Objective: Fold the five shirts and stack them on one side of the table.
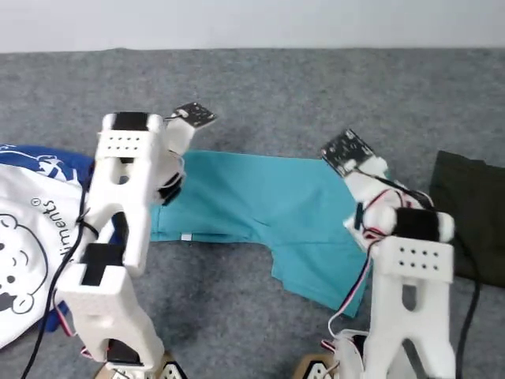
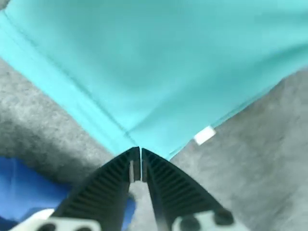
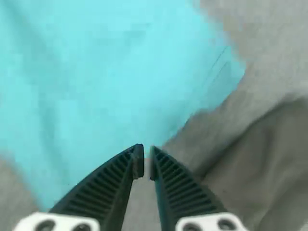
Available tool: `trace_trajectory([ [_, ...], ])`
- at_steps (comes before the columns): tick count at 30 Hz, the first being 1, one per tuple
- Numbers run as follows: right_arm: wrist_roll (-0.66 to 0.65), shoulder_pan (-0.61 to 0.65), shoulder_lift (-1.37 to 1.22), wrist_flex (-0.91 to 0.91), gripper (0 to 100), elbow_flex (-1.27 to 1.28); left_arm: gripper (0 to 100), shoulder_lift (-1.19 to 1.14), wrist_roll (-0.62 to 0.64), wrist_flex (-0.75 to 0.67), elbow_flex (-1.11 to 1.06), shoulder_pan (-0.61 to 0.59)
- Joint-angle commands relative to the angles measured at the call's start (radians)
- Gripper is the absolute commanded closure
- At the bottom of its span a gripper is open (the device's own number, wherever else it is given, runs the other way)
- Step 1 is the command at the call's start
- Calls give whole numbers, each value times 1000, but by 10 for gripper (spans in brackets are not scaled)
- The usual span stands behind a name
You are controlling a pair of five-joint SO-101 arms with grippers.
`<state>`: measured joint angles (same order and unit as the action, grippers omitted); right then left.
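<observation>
Teal shirt (image 1: pixel 268 205): lying spread in the middle of the table (image 1: pixel 316 87), between both arms.
Left gripper (image 2: pixel 140 155): squeezing tight on the shirt's edge near the white shirt (image 1: pixel 31 245).
Right gripper (image 3: pixel 146 154): moving above the edge nearer the dark shirt (image 1: pixel 469 213), jaws almost touching.
Doing it well would mean lifting both edges together, folding slowly, holding the cloth flat.
Hard to see: hiding under the arms, bits of shirt; not showing clearly, any cloth between the right jaws.

Grey mat (image 1: pixel 316 95): coarse, felt-like covering, spans the frame from upper left to lower right, flat, also seen in the lower right of the left wrist view (image 2: pixel 269 159). Wall (image 1: pixel 252 24): plain pale strip along the top edge, meeting the mat's far border.
</observation>
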<state>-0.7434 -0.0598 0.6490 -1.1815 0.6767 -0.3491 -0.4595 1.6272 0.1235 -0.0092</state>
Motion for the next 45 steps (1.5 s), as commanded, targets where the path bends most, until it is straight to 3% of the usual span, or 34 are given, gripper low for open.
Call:
trace_trajectory([
  [1,75,48,-110,160,991,-12,995,-9,94,-28,2,29],
  [12,334,51,-624,213,988,-315,995,-127,101,-32,-96,25],
  [27,339,33,-835,124,988,-591,996,-21,97,38,-124,23],
  [36,339,18,-1087,114,988,-824,996,160,100,38,-125,-51],
  [40,339,-13,-1168,94,988,-895,996,158,103,-3,-140,-44],
  [45,339,-8,-1155,-71,988,-1022,996,158,103,-141,-259,-21],
])
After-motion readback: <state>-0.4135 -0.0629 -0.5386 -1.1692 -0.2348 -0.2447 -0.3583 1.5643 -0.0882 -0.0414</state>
